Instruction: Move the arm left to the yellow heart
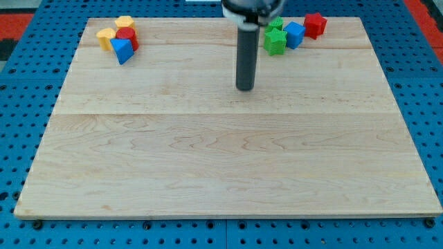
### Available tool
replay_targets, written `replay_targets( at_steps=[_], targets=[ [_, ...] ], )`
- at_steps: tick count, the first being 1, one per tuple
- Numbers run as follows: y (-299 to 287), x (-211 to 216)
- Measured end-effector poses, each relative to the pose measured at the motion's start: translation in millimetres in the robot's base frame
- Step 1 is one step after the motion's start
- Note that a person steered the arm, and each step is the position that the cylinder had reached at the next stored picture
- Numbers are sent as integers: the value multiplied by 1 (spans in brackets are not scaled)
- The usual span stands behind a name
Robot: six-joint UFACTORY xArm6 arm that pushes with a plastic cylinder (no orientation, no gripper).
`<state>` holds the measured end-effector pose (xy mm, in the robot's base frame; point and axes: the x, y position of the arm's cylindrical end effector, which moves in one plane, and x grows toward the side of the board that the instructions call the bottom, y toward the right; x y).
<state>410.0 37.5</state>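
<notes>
The yellow heart (106,37) lies at the view's top left of the wooden board (221,159), at the left end of a cluster with a yellow block (124,23), a red block (127,37) and a blue triangular block (122,50). My tip (245,88) rests on the board near the top centre, well to the right of that cluster and touching no block. The dark rod rises from it to the view's top edge.
At the top right, a green star block (275,41), a second green block (276,25), a blue block (295,34) and a red block (315,25) sit close together, right of the rod. A blue pegboard (21,104) surrounds the board.
</notes>
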Motion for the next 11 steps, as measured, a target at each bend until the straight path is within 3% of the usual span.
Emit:
replay_targets(
  at_steps=[1, 3, 4, 5, 7, 11],
  targets=[
    [10, 21],
    [8, 20],
    [-58, 45],
    [-162, 54],
    [-341, 2],
    [-310, -146]
  ],
)
